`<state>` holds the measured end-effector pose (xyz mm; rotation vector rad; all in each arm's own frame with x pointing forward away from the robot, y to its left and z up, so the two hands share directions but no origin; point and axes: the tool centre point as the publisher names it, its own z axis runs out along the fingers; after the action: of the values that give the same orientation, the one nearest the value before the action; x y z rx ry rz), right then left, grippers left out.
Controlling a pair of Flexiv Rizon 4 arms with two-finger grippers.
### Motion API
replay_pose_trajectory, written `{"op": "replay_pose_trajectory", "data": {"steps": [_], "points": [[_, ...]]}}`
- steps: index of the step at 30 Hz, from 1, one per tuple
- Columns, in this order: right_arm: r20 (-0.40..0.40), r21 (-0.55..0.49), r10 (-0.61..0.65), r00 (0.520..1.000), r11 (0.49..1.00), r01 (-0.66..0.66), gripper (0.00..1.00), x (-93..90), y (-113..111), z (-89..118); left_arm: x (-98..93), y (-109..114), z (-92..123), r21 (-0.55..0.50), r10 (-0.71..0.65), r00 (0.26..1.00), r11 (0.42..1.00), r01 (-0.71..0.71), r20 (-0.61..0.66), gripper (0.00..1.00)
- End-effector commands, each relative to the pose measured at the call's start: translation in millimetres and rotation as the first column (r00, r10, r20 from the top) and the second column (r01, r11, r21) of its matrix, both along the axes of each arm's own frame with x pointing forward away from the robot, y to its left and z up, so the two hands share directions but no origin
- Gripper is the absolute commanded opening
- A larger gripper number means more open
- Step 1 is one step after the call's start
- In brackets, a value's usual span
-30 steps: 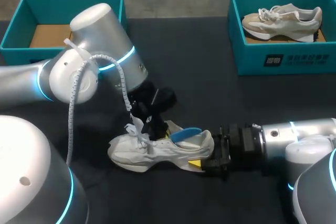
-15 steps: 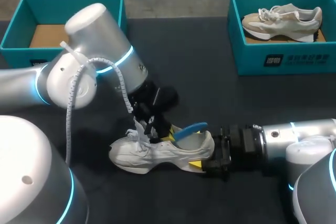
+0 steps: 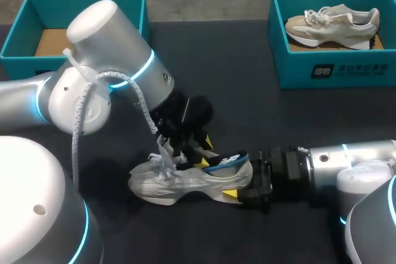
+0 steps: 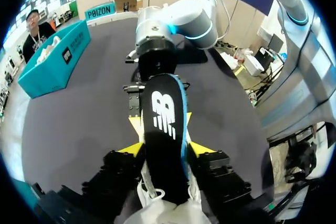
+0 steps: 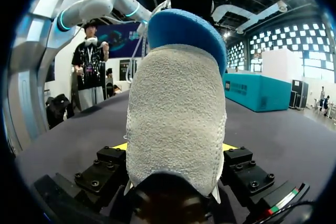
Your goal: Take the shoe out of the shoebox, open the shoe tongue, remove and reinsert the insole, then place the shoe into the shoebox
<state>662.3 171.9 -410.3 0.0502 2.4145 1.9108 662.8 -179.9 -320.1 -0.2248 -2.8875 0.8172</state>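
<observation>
Now our white shoe (image 3: 179,180) lies on its sole mid-bench (image 3: 247,109), toe toward 9 o'clock, heel toward 3. Our right hand (image 3: 238,191), in from 3 o'clock, pinches the heel between its yellow tips. Our left hand (image 3: 197,149) stands over the shoe's mouth, clamped on the dark, blue-edged insole (image 3: 226,161), which juts out above the heel. One shoebox (image 3: 25,35) sits at 11 o'clock. A second box (image 3: 322,69), at 1 o'clock, holds a beige shoe (image 3: 334,20).

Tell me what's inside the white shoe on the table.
A dark, blue-edged insole sticks out of the shoe at the heel end, gripped by the left claw. How far it reaches inside, and the toe space, are covered.
</observation>
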Motion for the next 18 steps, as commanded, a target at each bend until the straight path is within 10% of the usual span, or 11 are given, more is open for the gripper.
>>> {"op": "replay_pose_trajectory", "data": {"steps": [1, 18], "points": [[-0.001, -0.006, 0.002, 1.0, 1.0, -0.002, 0.0, -1.0, 1, 2, -15.2, 10, 11, -0.009, 0.023, 0.997, 1.0, -0.022, 0.071, 0.66], [-0.001, -0.006, 0.002, 1.0, 1.0, -0.002, 0.0, -1.0, 1, 2, -30.4, -10, 7, -0.008, 0.085, 0.948, 0.996, -0.086, 0.306, 0.57]]}}
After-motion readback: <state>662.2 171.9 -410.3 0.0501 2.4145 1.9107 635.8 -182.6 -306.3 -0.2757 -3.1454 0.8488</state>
